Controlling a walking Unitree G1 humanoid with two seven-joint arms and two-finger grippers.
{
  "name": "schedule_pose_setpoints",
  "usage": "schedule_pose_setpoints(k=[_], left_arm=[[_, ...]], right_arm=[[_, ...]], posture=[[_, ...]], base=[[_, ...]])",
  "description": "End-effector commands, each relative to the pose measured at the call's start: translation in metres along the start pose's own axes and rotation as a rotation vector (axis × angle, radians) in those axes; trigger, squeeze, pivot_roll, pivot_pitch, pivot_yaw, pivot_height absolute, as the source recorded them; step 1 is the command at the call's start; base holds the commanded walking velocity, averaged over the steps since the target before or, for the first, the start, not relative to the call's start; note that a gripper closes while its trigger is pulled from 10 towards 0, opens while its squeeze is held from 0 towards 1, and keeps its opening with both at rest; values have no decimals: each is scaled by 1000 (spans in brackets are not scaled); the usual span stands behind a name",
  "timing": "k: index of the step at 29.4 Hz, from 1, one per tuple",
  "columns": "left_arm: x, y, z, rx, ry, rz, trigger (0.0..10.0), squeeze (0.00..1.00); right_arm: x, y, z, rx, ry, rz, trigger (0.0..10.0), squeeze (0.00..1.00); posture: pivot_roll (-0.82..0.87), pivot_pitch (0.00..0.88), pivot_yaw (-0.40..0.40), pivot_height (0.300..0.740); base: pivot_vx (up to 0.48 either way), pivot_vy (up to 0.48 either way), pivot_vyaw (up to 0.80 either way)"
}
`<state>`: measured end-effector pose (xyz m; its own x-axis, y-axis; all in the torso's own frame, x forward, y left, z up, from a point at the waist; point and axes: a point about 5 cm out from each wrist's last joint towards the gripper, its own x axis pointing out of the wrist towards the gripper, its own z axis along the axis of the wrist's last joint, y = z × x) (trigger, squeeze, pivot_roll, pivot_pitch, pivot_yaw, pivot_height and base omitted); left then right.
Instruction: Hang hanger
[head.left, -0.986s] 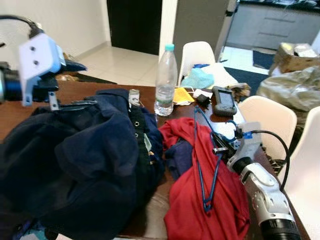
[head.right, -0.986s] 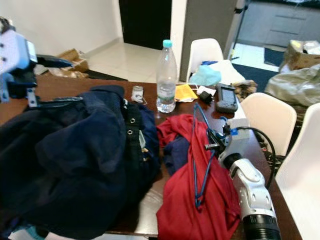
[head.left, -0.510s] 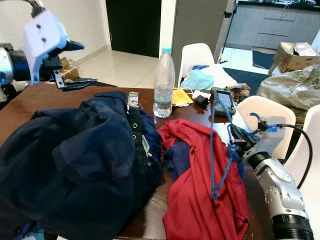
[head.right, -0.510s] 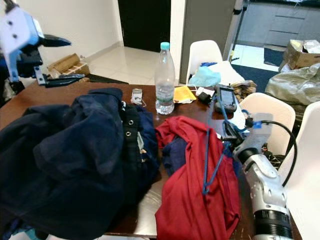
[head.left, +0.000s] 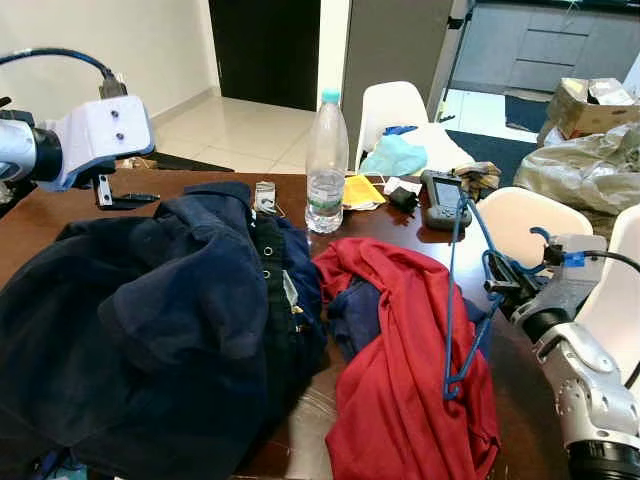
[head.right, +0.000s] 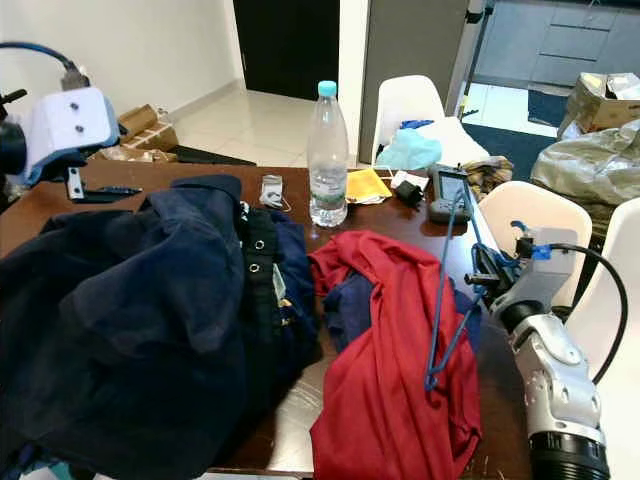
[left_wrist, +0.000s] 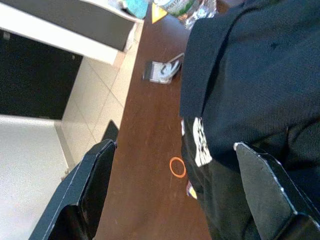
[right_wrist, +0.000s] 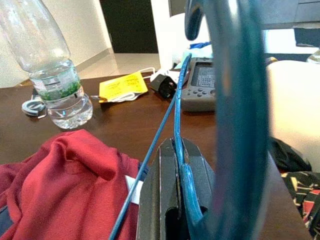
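A blue wire hanger (head.left: 452, 300) stands nearly upright over the right side of a red garment (head.left: 400, 350) on the brown table (head.left: 40, 215). My right gripper (head.left: 497, 287) is shut on the hanger's wire near its hook. The right wrist view shows the thin wire (right_wrist: 182, 170) pinched between the two fingers. At the table's far left my left gripper (head.left: 125, 198) hovers open, just above the edge of a large navy garment (head.left: 150, 320). In the left wrist view its fingers (left_wrist: 90, 200) stand wide apart with nothing between them.
A water bottle (head.left: 325, 165), a yellow paper (head.left: 363, 188) and a grey handheld device (head.left: 445, 200) sit at the table's far side. White chairs (head.left: 520, 215) stand close on the right. A small orange ring (left_wrist: 177, 167) lies on the table by the navy garment.
My right gripper has lifted the hanger a little and carried it to the right. My left arm rose, then dropped back toward the table.
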<state>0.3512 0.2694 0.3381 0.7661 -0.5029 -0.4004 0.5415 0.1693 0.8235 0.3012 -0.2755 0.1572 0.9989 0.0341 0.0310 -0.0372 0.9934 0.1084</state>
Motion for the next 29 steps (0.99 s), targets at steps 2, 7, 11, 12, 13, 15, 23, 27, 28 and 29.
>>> schedule_pose_setpoints(k=[2,7,11,12,13,15,23,27,28,29], left_arm=[[4,0,-1,18,19,-49,10000,0],[11,0,0,19,27,-65,10000,0],[16,-3,0,-6,13,-98,10000,0],[18,-5,1,-29,-15,-141,10000,0],[18,-5,1,-29,-15,-141,10000,0],[18,-6,4,-55,-51,-182,10000,0],[20,-13,3,-71,-71,-277,10000,0],[21,-15,2,-76,-73,-301,10000,0],[21,-15,2,-76,-73,-301,10000,0],[22,-15,2,-73,-74,-303,10000,0]], right_arm=[[-3,-5,3,5,0,-15,10000,0],[-6,-8,5,-5,-1,-24,10000,0],[-9,-11,7,-10,-2,-33,10000,0],[-10,-13,8,-14,-1,-39,10000,0],[-10,-13,8,-14,-1,-39,10000,0],[-12,-14,9,-16,-1,-43,10000,0],[-12,-13,10,-15,-1,-45,10000,0],[-12,-13,10,-14,0,-45,10000,0],[-12,-13,10,-14,0,-45,10000,0],[-11,-13,10,-14,-1,-46,10000,0]], posture=[[86,45,9,740],[74,48,14,740],[67,52,18,740],[64,53,17,740],[64,53,17,740],[64,55,18,740],[69,51,20,740],[69,46,19,740],[69,46,19,740],[69,46,19,740]], base=[[0,0,0],[0,0,0],[0,0,0],[0,0,0],[0,0,0],[0,0,0],[0,0,0],[0,0,0],[0,0,0],[0,0,0]])
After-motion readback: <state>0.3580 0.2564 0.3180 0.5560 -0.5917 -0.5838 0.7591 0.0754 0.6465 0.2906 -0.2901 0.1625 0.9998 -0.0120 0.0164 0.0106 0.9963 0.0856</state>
